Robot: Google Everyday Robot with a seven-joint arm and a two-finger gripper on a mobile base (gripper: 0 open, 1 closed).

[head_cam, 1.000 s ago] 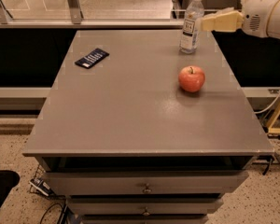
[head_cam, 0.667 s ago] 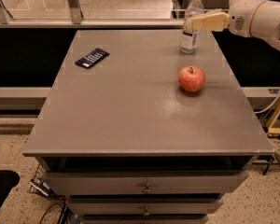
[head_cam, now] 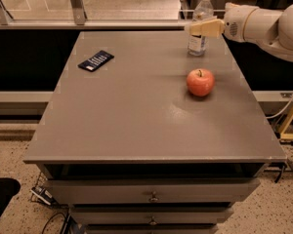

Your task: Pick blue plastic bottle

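Note:
The blue plastic bottle stands upright at the far right of the grey table. It is clear with a white cap and a white label. My gripper, beige at the end of a white arm, reaches in from the right at the height of the bottle's middle. It crosses in front of the bottle, and its tip shows just past the bottle's left side. The bottle's base rests on the table.
A red apple sits in front of the bottle, toward me. A flat dark blue packet lies at the far left. Drawers are under the tabletop. A metal and glass railing runs behind the table.
My gripper has moved left, from beside the bottle's right side to across its front. The bottle, apple and packet have not moved.

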